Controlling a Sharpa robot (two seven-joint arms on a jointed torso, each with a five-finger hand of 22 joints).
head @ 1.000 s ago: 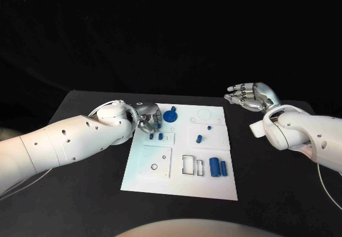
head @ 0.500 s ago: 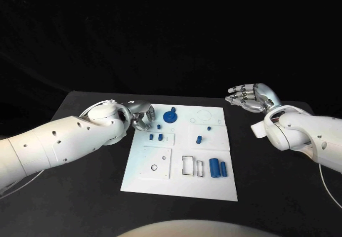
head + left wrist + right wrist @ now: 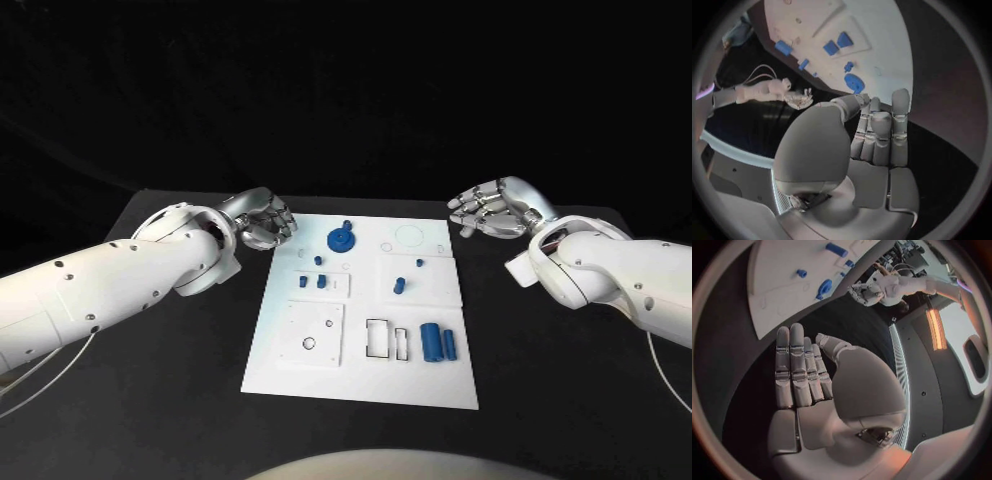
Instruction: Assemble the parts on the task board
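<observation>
Dark surroundings, brightly lit task board (image 3: 368, 375), wrist views bent at the rims

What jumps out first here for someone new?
The white task board in the middle of the black table, dotted with small blue parts, the round one near its far edge. The left hand and right hand flank that far edge, both empty.

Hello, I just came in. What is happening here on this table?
A two-armed robot is assembling small blue parts on a white task board. At this moment neither robot hand holds anything: the left robot hand and the right robot hand hover open beside the board's far corners. A round blue part sits near its far edge.
</observation>
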